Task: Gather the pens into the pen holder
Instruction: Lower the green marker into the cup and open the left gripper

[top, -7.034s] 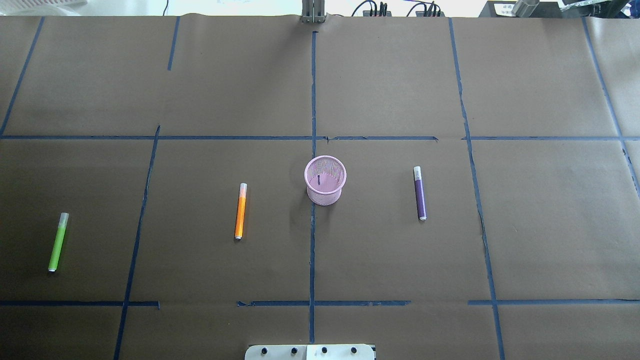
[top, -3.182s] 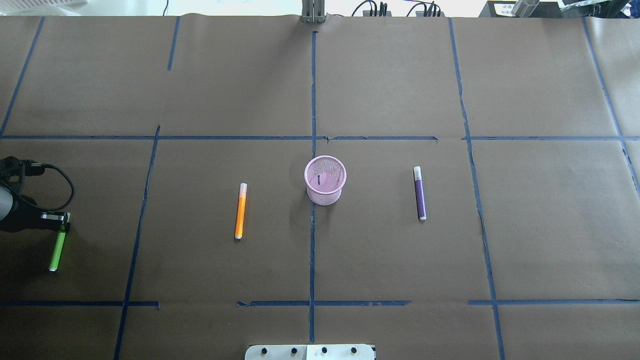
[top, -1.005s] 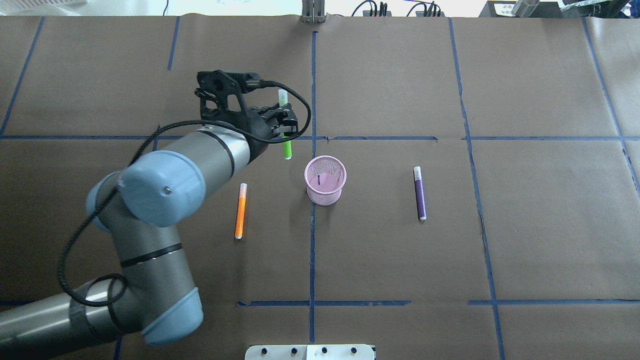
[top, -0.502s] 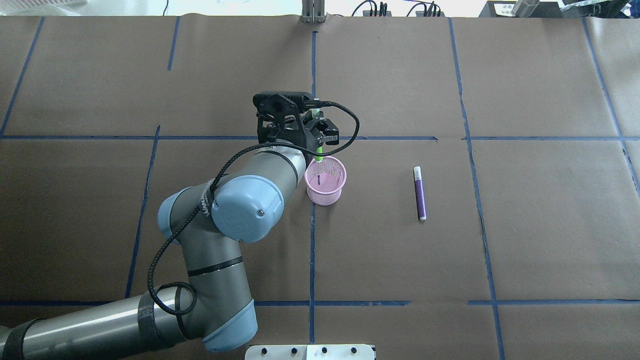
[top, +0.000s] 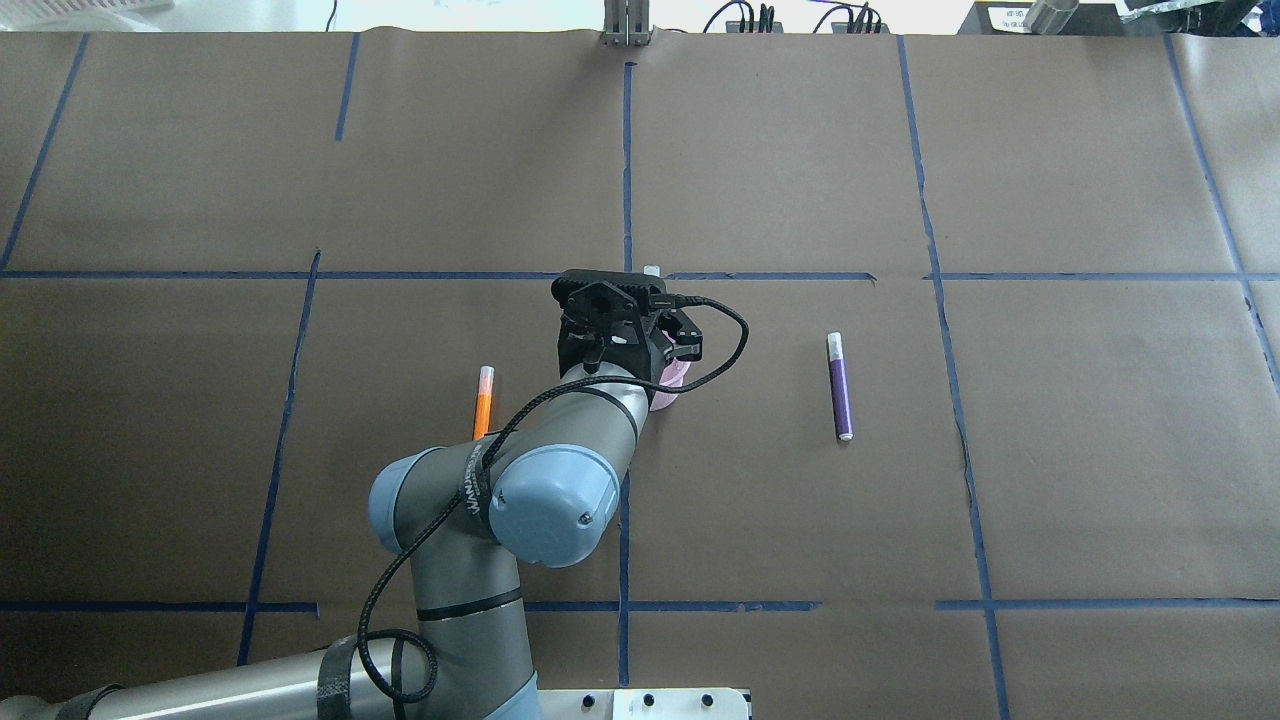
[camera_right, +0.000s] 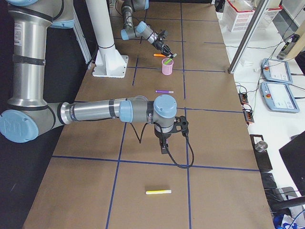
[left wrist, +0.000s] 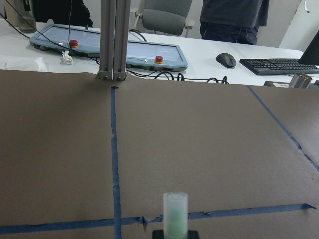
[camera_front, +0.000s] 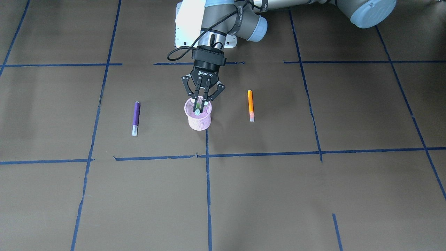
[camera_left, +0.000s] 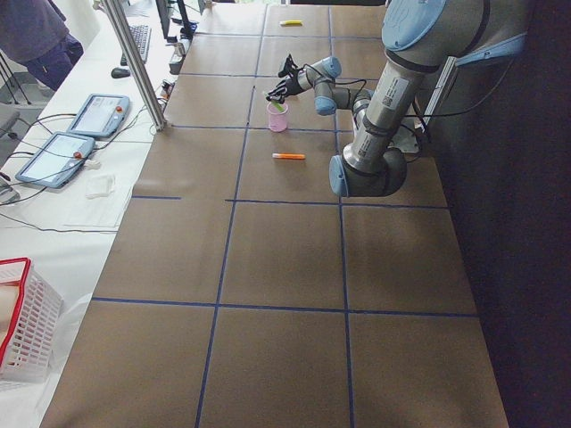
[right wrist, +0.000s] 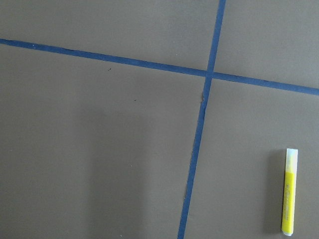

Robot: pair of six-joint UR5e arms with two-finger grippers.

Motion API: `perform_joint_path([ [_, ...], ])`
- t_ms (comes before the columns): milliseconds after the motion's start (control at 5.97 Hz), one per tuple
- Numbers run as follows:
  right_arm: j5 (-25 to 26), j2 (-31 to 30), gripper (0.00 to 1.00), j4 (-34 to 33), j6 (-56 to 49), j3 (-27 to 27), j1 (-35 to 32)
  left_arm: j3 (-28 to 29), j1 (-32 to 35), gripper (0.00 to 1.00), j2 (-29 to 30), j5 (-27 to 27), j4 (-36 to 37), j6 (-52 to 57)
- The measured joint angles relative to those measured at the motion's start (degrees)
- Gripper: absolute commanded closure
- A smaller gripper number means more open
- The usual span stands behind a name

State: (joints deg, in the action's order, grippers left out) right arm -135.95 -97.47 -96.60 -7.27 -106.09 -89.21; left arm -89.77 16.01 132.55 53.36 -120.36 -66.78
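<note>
I have the left gripper (camera_front: 201,104) right over the pen holder (camera_front: 198,121), a small round pink wire-mesh cup with a rolled rim, standing upright at one of the blue tape lines (camera_front: 208,195) on the brown bench (camera_front: 296,195). That gripper is clenched on the green pen (camera_front: 197,111), a slim green stick with a pale translucent cap. Its cap end points up and its lower end dips into the mouth of the holder. I count four pens in all and one holder. The orange pen (camera_front: 250,104) lies flat on the bench near the holder on the left arm's side. The purple pen (camera_front: 135,118) lies flat on the opposite side, a little farther from the holder. The yellow pen (right wrist: 289,198) lies flat well apart from the rest, at the far end of the bench near the right arm. Orange, purple and yellow each have the same pale cap. The right gripper (camera_right: 164,144) hangs above bare bench near the yellow pen, and it is released.
</note>
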Motion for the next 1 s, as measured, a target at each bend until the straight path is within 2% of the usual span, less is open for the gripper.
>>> perform_joint_path([
  [167,0.0,0.0,0.00,0.0,0.0,0.0,0.0,-0.1,-0.1,0.00,0.0,-0.1,0.0,0.2],
  [502,0.0,0.1,0.00,-0.1,0.0,0.0,0.0,-2.4,0.3,0.00,0.0,1.3,0.7,2.3],
  [670,0.0,0.1,0.00,0.0,-0.1,-0.1,0.0,-5.7,1.6,0.00,-0.1,6.4,3.6,3.6],
  [1005,-0.1,0.2,0.00,0.0,-0.1,-0.1,0.0,-15.4,6.4,0.00,-1.7,22.8,21.0,4.3],
])
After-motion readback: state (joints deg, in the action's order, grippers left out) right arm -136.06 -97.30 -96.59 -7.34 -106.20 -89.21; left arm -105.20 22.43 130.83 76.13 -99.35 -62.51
